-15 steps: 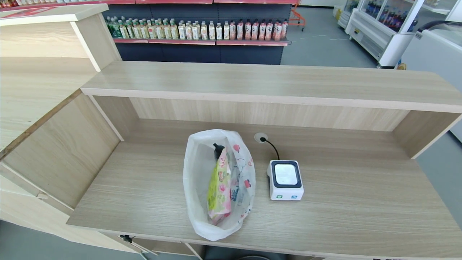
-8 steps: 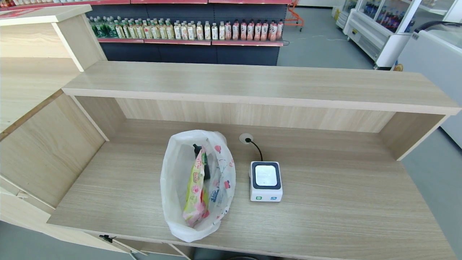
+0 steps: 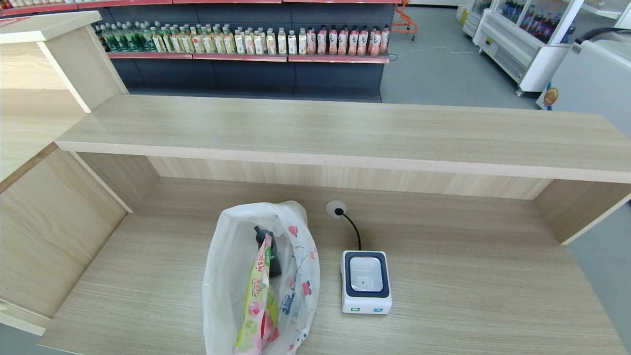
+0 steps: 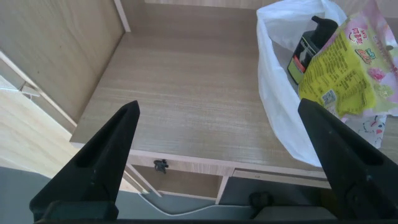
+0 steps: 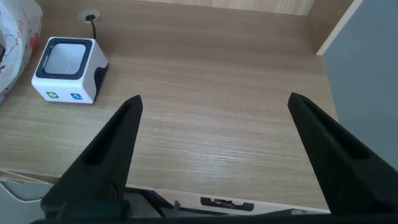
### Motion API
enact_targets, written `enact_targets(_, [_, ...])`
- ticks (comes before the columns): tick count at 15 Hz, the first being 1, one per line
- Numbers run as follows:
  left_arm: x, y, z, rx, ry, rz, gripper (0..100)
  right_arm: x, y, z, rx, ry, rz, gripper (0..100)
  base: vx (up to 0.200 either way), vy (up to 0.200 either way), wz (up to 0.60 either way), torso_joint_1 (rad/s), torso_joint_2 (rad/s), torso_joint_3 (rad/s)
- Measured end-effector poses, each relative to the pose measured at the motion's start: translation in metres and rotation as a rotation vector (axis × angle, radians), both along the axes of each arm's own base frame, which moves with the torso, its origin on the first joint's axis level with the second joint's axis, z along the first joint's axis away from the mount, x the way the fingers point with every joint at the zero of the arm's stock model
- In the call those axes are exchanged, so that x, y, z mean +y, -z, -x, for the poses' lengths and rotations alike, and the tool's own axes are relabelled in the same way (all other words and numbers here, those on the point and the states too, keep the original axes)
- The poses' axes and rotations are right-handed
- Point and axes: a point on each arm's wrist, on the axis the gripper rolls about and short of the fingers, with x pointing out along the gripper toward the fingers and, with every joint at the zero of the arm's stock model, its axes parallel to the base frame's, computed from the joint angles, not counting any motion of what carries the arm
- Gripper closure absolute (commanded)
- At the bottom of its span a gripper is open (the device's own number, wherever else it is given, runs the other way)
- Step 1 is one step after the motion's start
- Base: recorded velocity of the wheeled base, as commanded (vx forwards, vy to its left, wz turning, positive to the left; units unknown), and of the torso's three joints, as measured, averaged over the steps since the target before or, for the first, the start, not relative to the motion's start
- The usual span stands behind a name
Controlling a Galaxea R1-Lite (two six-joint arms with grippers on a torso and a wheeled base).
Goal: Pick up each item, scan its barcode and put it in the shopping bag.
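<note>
A white plastic shopping bag (image 3: pixel 296 256) stands open on the wooden counter (image 3: pixel 468 296), holding a yellow-and-pink snack packet (image 3: pixel 256 305) and a dark bottle (image 3: pixel 268 246). The white barcode scanner (image 3: pixel 366 282) sits just right of the bag, its cable running to a hole at the back. In the left wrist view my left gripper (image 4: pixel 224 146) hangs open over the counter's front edge, beside the bag (image 4: pixel 280 112) with the packet (image 4: pixel 345 71) and bottle (image 4: pixel 308 50). My right gripper (image 5: pixel 214 143) is open above the bare counter, right of the scanner (image 5: pixel 62 68).
A raised wooden ledge (image 3: pixel 345 133) runs along the back of the counter and side panels (image 3: pixel 44 231) close it in. Store shelves of bottles (image 3: pixel 246 42) and chest freezers (image 3: pixel 581 59) stand beyond. Bare counter lies left of the bag and right of the scanner.
The head camera has shifted, so bag and scanner now sit lower and further left in the picture. Nothing on the counter itself appears to have moved.
</note>
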Motion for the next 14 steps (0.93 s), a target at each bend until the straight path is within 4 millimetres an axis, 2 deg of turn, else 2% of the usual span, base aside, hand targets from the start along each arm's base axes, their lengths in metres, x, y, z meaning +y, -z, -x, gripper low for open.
enact_targets(14, [0.0000,0.0000,0.0000,0.000,-0.001,0.000,0,0.0000,0.0000,0.0000,0.000,-0.001,-0.001,100,0.000,0.000,0.00,0.000,0.00,0.000])
